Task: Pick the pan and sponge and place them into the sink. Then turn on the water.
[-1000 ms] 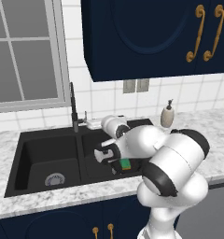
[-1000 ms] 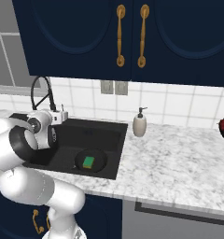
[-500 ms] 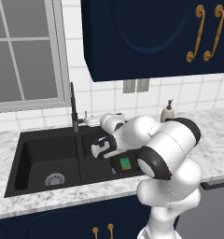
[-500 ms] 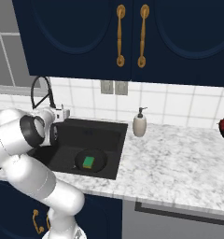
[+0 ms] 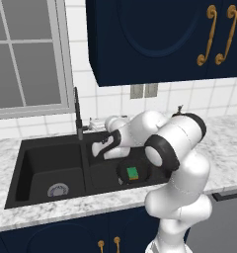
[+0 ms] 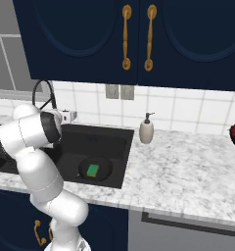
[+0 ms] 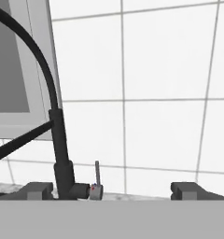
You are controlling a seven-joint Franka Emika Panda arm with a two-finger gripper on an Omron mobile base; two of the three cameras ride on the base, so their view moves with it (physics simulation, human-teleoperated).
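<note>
Nearest to us in the left base view, the marble table (image 5: pixel 51 210) runs across the lower part of the frame, with the black sink (image 5: pixel 21 170) sunk into it at left of centre. We see the pan (image 5: pixel 124 173) lying in the right basin, near the middle of the frame, and the green sponge (image 5: pixel 133 173) resting inside the pan. In the right base view the same pan (image 6: pixel 104 166) sits at lower left of centre with the sponge (image 6: pixel 93 170) on it.

Above the divider of the sink, the claw (image 5: pixel 97 149) hangs over the basins, pointing toward the back wall, apart from both pan and sponge. In the hand view its two dark fingertips (image 7: pixel 37 190) stand far apart at the bottom corners, spread wide with nothing between them.

Farther back, we see the black faucet (image 7: pixel 62 158) rising left of centre in the hand view, its small lever (image 7: pixel 97 173) upright beside the base. In the right base view a beige soap bottle (image 6: pixel 147 130) stands on the table right of the sink, before the white tiled wall (image 7: pixel 165 93).
</note>
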